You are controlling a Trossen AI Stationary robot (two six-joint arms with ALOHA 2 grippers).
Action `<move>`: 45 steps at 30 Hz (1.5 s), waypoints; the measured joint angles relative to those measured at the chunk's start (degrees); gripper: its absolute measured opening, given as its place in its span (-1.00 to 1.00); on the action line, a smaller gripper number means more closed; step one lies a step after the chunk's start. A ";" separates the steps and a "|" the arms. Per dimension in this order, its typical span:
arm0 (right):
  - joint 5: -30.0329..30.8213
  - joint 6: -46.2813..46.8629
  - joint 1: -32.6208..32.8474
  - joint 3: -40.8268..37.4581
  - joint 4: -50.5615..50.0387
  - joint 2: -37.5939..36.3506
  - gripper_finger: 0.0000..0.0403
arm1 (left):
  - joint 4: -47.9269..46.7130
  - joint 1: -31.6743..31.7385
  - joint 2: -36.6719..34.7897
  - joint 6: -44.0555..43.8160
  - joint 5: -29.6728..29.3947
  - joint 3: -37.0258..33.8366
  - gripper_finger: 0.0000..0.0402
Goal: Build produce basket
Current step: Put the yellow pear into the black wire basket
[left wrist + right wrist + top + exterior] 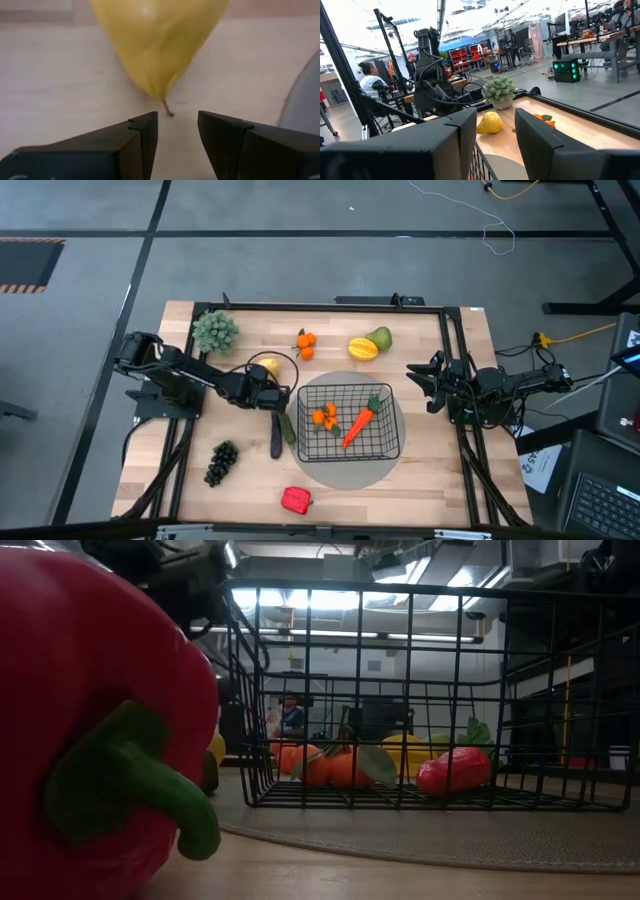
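From above, the table point(190, 480) shows whole. The basket point(349, 420), black wire mesh with rounded corners, sits on a grey disc point(390, 465) right of centre. Inside lie an orange cluster point(324, 416) and a carrot point(358, 425) with its green top toward the far corner. Beyond the basket are a second orange cluster point(305, 343), a yellow fruit point(362, 349) and a green fruit point(380, 338) touching it. Grapes point(221, 462) and a red pepper point(296, 500) lie toward the near edge. An eggplant point(276, 434) and a cucumber point(288, 427) lie side by side just left of the basket. A small green plant point(215, 331) stands at the far left.

The left gripper point(270, 390) reaches in just left of the basket, at a yellow pear point(267, 366). Only the left wrist view shows the detail there: the pear point(157, 42), smooth, pale yellow and tapered to a thin stem, lies on the wood just ahead of the fingers point(142, 137), which stand a narrow gap apart and hold nothing.

The right gripper point(418, 380) waits at the table's right edge, its fingers point(530, 140) parted and empty. Its wrist view looks across to the pear point(489, 123), the plant point(499, 91) and the left arm, with people seated in the room behind.

The low view is filled at left by the pepper point(95, 730) with its green stem; through the basket's point(400, 690) grid show the oranges point(320, 765) and the carrot point(455, 770), which looks reddish from here.
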 joint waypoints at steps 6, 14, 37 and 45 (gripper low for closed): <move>0.11 -0.05 -0.02 0.02 0.44 -0.01 -0.35 | 1.89 -0.09 3.97 -0.30 0.20 0.30 -0.37; 2.00 -0.03 -0.02 0.01 0.88 -0.04 -0.35 | 1.51 0.37 3.60 -0.72 -1.98 0.09 -0.37; 2.54 0.22 -0.02 0.00 0.18 -0.04 -0.35 | -1.23 2.73 3.95 2.98 -2.09 0.09 -0.84; 2.49 0.22 0.00 0.00 0.16 -0.04 -0.35 | -1.23 2.46 3.92 5.99 -3.84 0.09 -1.00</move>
